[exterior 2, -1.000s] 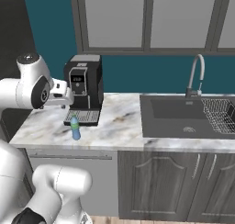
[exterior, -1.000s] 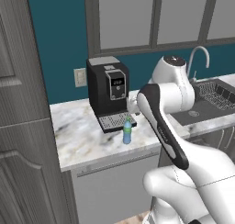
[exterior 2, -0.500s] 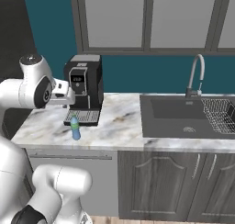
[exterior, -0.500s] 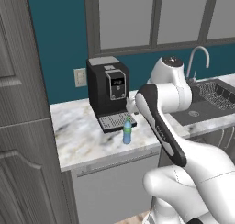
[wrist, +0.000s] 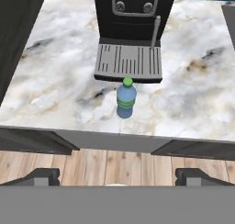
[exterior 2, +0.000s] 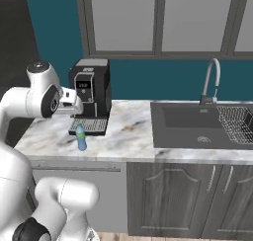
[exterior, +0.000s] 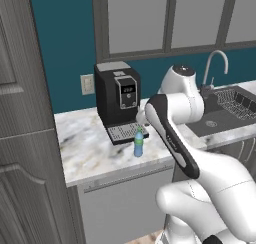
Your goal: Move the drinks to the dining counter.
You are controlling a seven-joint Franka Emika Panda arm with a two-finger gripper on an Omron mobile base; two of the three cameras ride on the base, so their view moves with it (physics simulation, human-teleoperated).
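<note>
The small blue-green bottle stands upright near the middle of the hand view, on the marble worktop just in front of the drip tray of the black coffee machine and close to the worktop's front edge. In the left base view the bottle sits a little below centre, and in the right base view at left of centre, with the sink well apart to the right. The gripper hangs above and in front of it with its fingers spread as wide as they go, holding nothing. The bottle looks like light plastic: stiff enough to pinch, but smooth and round, so it may slip or tip if nudged off-centre. Its narrow base and tall shape make it easy to topple. The best hold is probably across the straight middle of the body, below the green cap and shoulder, with the fingers on opposite sides. The dining counter cannot be placed from these views.
</note>
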